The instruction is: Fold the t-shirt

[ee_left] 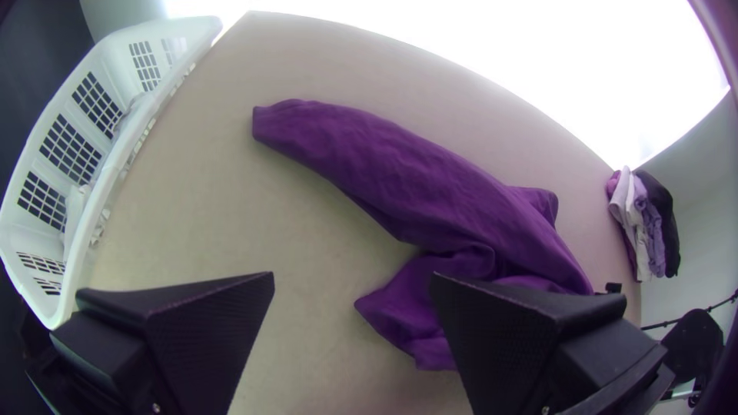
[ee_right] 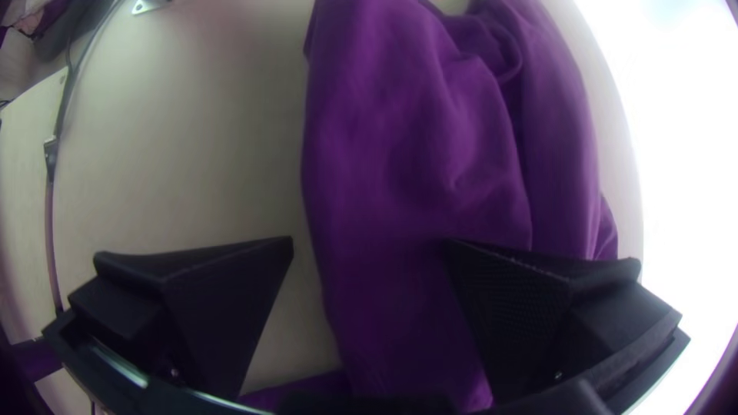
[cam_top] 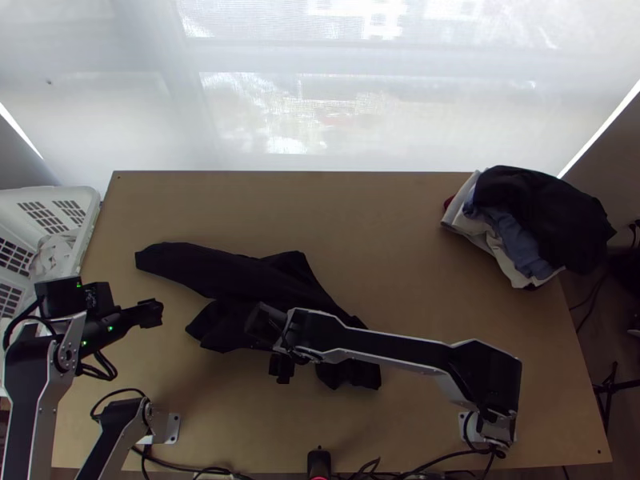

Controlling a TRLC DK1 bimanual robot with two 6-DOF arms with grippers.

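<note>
With fingers parted, the left gripper is hovering beside a crumpled dark t-shirt, the right gripper above it.

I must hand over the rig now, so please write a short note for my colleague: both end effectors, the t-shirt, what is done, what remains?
Left end effector: open and empty, above the table, between the white basket and the t-shirt.
Right end effector: open, over the t-shirt's near side.
T-shirt: dark, bunched on the table, one long part stretching toward the far left. Other clothes lie piled at the far right.
Done: no neat fold visible.
Remaining: spread the t-shirt flat, then fold it.
</note>
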